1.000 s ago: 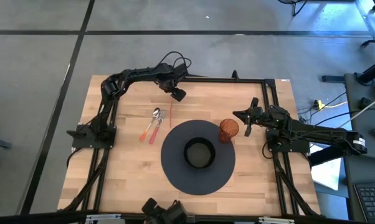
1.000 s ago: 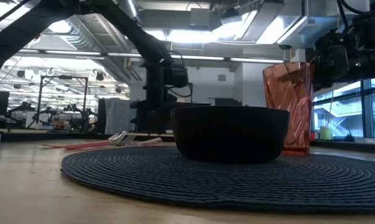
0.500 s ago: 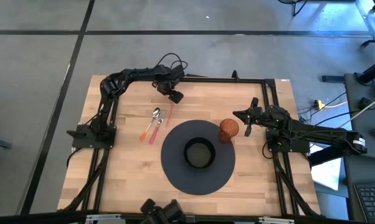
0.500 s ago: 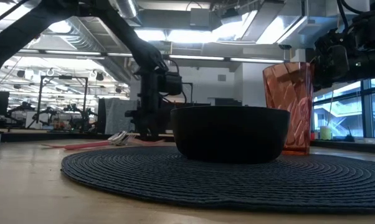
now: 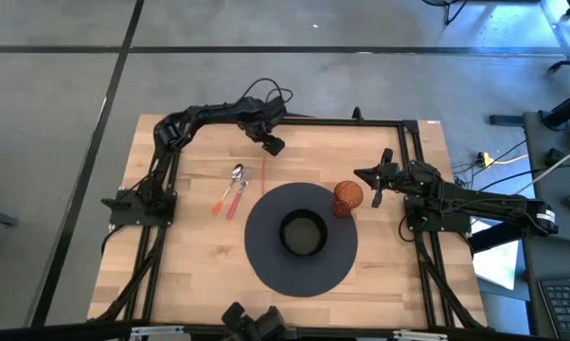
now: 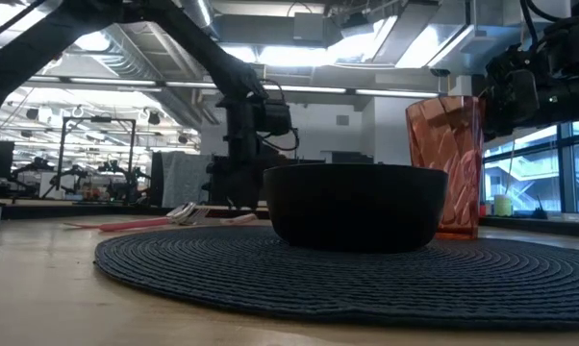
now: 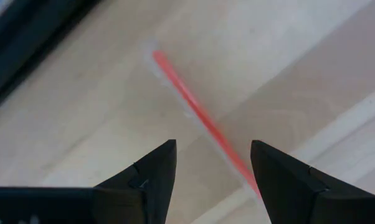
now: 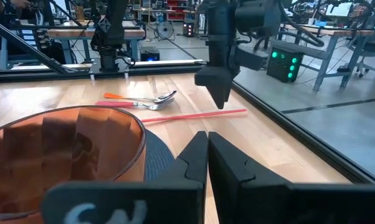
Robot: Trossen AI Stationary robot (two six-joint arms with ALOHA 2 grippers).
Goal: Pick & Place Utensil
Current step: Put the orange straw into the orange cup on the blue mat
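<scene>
Red straw flat on the bare wood, just beside the spoon and fork, near the round mat; not yet lifted, so everything left to do. Left gripper above it, fingers apart, empty. Right gripper by the orange cup, closed, holding nothing.

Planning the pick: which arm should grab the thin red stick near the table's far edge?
Left. The left hand hangs open right over the red stick, which runs between its fingers in the wrist view. The right hand is shut, parked beside the orange cup, farther away.
</scene>
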